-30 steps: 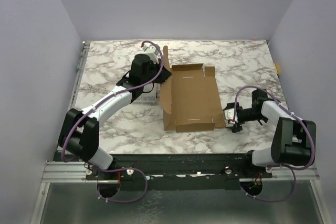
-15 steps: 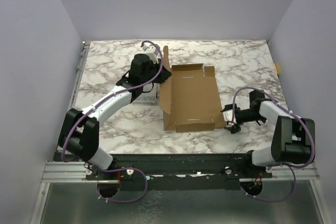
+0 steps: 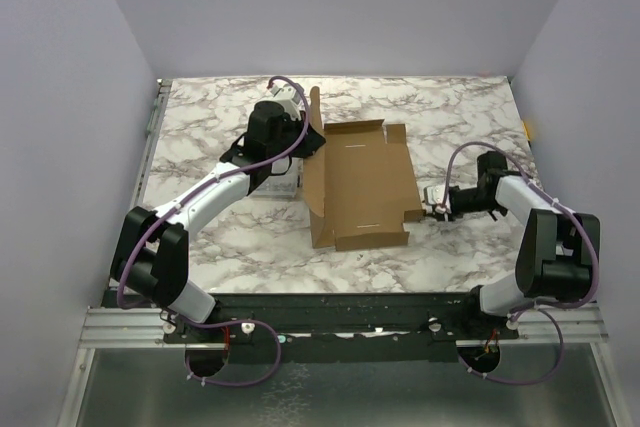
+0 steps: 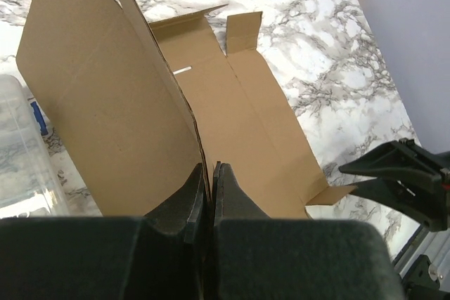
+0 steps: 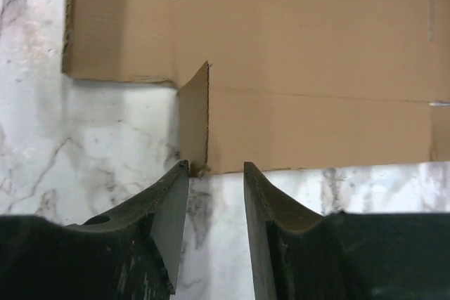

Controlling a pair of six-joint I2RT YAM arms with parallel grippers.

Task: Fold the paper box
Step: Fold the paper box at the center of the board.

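The paper box (image 3: 360, 182) is a brown cardboard sheet lying open mid-table, its left panel raised upright. My left gripper (image 3: 305, 144) is shut on the top edge of that raised panel (image 4: 105, 103); the fingers (image 4: 232, 191) pinch the cardboard between them. My right gripper (image 3: 433, 209) is open, low on the table at the box's right edge. In the right wrist view its tips (image 5: 214, 168) are at the cardboard's edge (image 5: 316, 131), and a small corner flap (image 5: 195, 114) stands up just ahead of the left finger.
A clear plastic case (image 3: 281, 183) sits on the marble table (image 3: 450, 117) just left of the raised panel, under my left arm; it also shows in the left wrist view (image 4: 21, 159). Grey walls stand on three sides.
My right gripper has moved away from the near edge and in toward the box's right edge. The near right corner flap now stands up. My left arm holds still.
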